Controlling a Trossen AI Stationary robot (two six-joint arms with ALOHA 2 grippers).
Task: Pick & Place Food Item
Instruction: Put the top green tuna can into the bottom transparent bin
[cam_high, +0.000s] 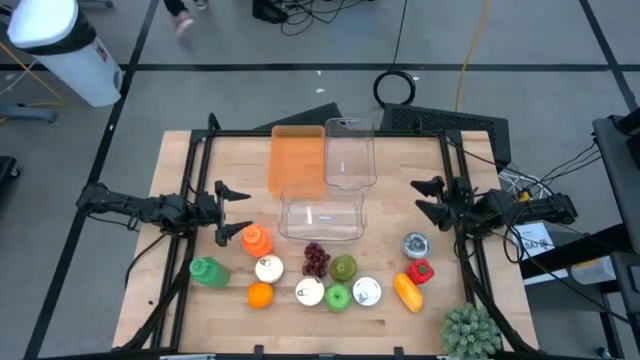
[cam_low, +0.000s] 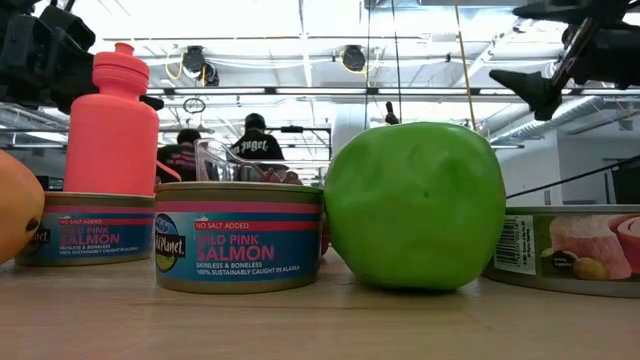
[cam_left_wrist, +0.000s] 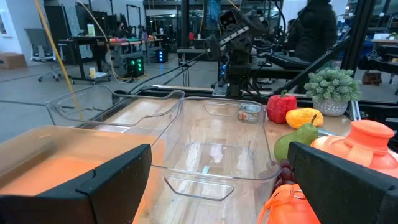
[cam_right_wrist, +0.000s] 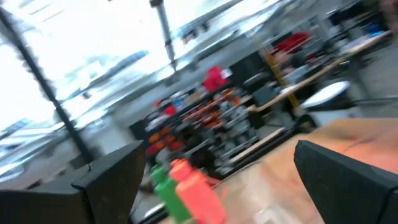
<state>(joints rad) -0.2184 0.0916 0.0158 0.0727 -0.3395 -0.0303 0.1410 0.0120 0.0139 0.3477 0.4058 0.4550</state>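
Food items lie in a cluster on the near part of the table: an orange bottle (cam_high: 256, 239), a green bottle (cam_high: 208, 271), an orange (cam_high: 260, 295), purple grapes (cam_high: 316, 259), a green pear (cam_high: 343, 267), a green apple (cam_high: 338, 297), several cans (cam_high: 309, 291), a red pepper (cam_high: 420, 270) and a yellow fruit (cam_high: 407, 291). My left gripper (cam_high: 232, 212) is open and empty above the table's left side, just beyond the orange bottle. My right gripper (cam_high: 430, 198) is open and empty above the right side.
An orange bin (cam_high: 298, 158) and two clear bins (cam_high: 349, 152) (cam_high: 321, 214) stand at the table's middle and far part. A small potted plant (cam_high: 470, 331) stands at the near right corner. People show in the room beyond.
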